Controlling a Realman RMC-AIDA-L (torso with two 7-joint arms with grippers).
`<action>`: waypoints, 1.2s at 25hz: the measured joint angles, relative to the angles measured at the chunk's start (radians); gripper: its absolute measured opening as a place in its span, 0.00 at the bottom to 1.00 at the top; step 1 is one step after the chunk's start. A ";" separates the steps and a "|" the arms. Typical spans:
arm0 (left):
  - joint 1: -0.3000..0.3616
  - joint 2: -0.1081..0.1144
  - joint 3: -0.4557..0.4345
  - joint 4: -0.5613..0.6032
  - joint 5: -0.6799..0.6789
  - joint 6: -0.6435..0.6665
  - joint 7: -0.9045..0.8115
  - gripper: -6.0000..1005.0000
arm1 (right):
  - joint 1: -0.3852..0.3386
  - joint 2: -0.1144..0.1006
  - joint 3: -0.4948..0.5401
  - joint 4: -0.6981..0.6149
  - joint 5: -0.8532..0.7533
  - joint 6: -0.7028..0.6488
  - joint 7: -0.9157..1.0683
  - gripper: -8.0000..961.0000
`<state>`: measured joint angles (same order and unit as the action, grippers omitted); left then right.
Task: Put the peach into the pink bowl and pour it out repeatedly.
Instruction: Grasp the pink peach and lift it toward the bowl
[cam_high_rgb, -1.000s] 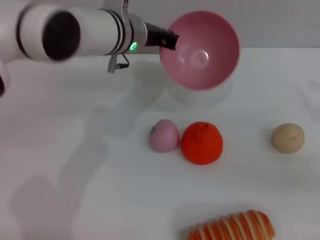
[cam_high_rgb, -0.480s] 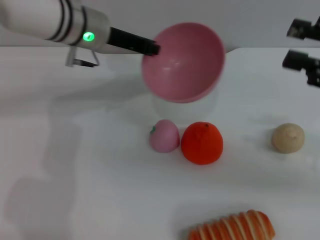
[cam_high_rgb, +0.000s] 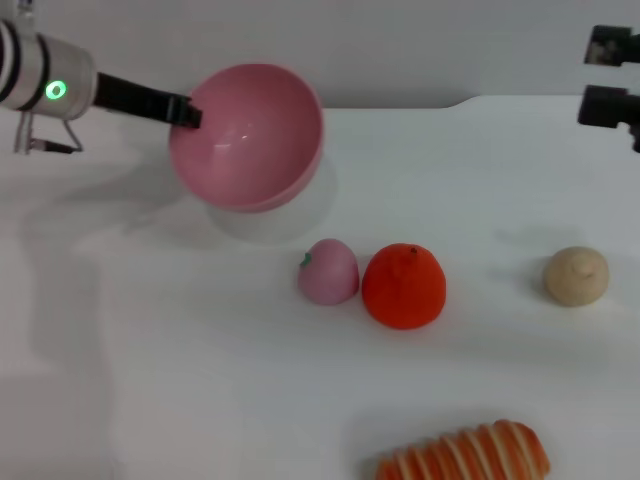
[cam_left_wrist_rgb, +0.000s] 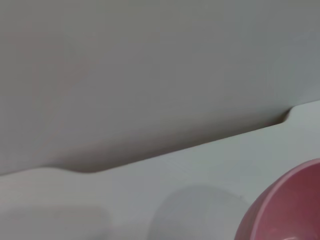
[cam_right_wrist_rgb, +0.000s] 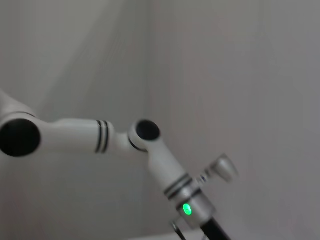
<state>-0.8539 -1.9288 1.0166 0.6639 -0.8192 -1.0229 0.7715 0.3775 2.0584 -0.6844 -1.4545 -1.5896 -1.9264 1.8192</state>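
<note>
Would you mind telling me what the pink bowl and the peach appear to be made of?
The pink bowl, held tilted by the left tool, looks like smooth glossy plastic: bright highlights sit on its inner wall. The peach on the table looks like a matte toy fruit, perhaps foam or soft plastic, with no sharp reflections.

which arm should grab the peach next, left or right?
Right, probably. The left gripper is shut on the pink bowl, held tilted above the table. The right gripper, at the far right edge, holds nothing visible, so it seems free to reach the peach beside the orange-red fruit.
</note>
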 joint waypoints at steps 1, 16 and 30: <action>0.009 0.001 -0.008 0.004 0.004 -0.002 -0.003 0.07 | 0.010 0.000 -0.001 0.000 -0.030 0.002 0.018 0.52; 0.020 -0.009 -0.006 0.010 0.006 -0.010 -0.003 0.07 | 0.166 0.005 -0.104 0.178 -0.478 0.273 0.232 0.52; -0.011 -0.017 0.000 0.026 0.006 -0.051 0.001 0.08 | 0.305 0.005 -0.312 0.489 -0.568 0.507 0.231 0.52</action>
<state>-0.8650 -1.9462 1.0165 0.6895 -0.8130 -1.0743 0.7724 0.6823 2.0633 -0.9964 -0.9654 -2.1576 -1.4197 2.0502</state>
